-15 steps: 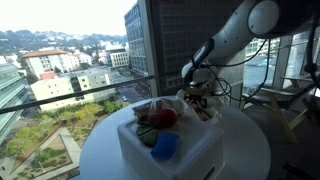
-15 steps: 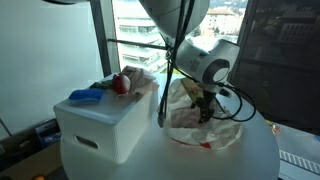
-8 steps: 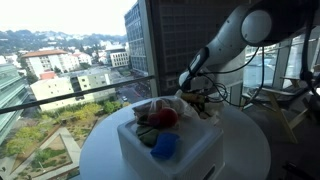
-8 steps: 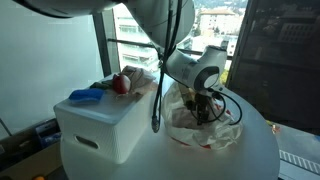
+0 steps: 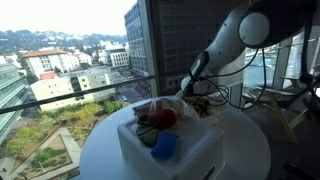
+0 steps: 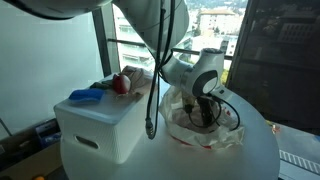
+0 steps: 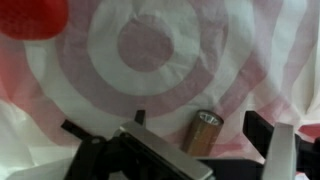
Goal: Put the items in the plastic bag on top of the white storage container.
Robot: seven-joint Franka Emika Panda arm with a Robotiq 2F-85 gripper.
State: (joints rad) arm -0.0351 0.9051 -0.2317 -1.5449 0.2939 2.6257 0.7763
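arm point(image 5: 235, 35) is bent down behind the white storage container point(image 5: 185, 158), and the end effector point(image 6: 205, 112) sits low in the mouth of the plastic bag point(image 6: 222, 135), its fingers spread wide and holding nothing. the bag lies crumpled on the round white surface point(image 6: 150, 165), just beside the container and touching its far side in an exterior view point(image 5: 205, 110). from the wrist view we're looking straight onto the bag's thin plastic point(image 7: 150, 60), printed with red and white rings, and a small brown cylinder point(image 7: 203, 133) lies on it between the two dark fingers point(image 7: 283, 150); the picture does not show contact with either one. a blurred red patch point(image 7: 30, 15) fills the top corner of that view; what it is, can't tell. up on the container's lid the items are gathered: a red round one point(image 5: 165, 117) near the middle, a blue one point(image 5: 165, 146) at the near edge, and other small things point(image 5: 146, 124) packed beside the red, too blurred to name. in an exterior view the blue one point(image 6: 85, 96) and the red one point(image 6: 122, 83) sit close together on the lid. city buildings point(image 5: 60, 70) show through the window behind.
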